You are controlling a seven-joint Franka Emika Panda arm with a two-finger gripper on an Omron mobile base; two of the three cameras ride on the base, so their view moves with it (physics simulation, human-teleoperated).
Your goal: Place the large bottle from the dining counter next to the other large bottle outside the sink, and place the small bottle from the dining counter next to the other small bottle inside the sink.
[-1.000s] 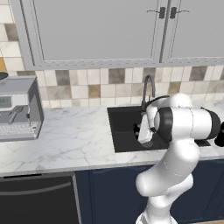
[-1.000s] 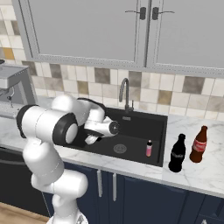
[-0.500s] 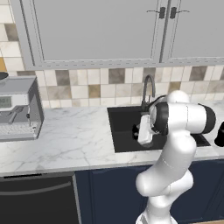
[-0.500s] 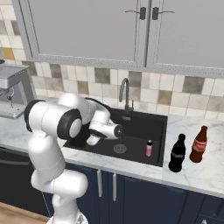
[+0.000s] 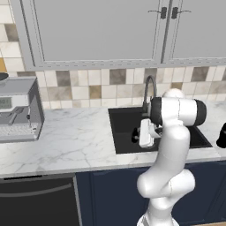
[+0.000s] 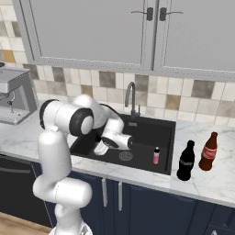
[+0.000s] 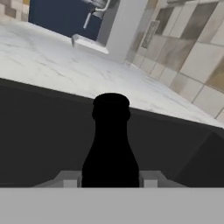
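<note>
we hold the small bottle (image 7: 111, 144) gripped in our fingers (image 7: 111, 181) over the sink (image 6: 165, 137); next we lower it beside the pink bottle (image 6: 156, 155).

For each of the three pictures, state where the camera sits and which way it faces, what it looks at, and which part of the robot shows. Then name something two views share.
Left base view: behind the arm's left, facing the sink; arm lower right.
Right base view: behind its right, facing sink, the other small bottle, the large bottle, the other large bottle; arm lower left.
Hand view: on the hand, over the sink; gripper shut on the small bottle.
Both base views share sink and tap.
</note>
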